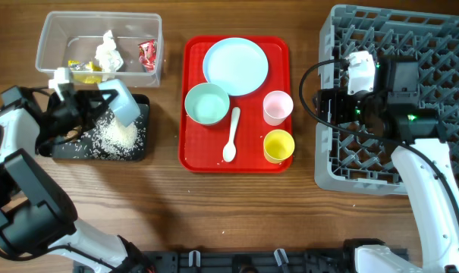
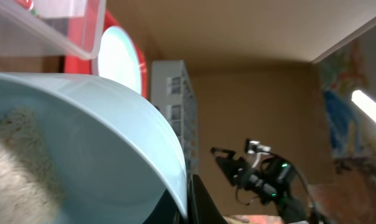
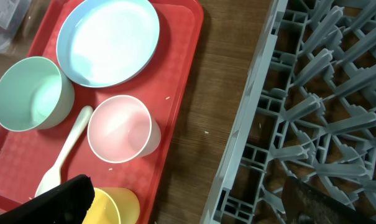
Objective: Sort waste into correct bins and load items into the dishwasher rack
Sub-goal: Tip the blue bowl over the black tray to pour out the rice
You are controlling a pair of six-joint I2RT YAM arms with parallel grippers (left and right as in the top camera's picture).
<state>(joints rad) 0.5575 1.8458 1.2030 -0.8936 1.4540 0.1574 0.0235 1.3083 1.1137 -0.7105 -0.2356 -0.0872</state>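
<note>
Left gripper (image 1: pixel 99 101), pressed tight on a tilted light-blue bowl (image 1: pixel 123 104), holds it mouth-down over the shallow black rectangular tray (image 1: pixel 142 152), with the heap of loose white rice grains (image 1: pixel 115 136) directly beneath the bowl's lip. The large grey pegged dishwasher rack (image 1: pixel 441 61) lies well away from this gripper, beyond the flat red serving tray (image 1: pixel 206 161). The right gripper (image 1: pixel 325 102), spread wide and empty, hovers at the rack's edge beside that tray, and is judged the nearer arm for the dishes on it
</note>
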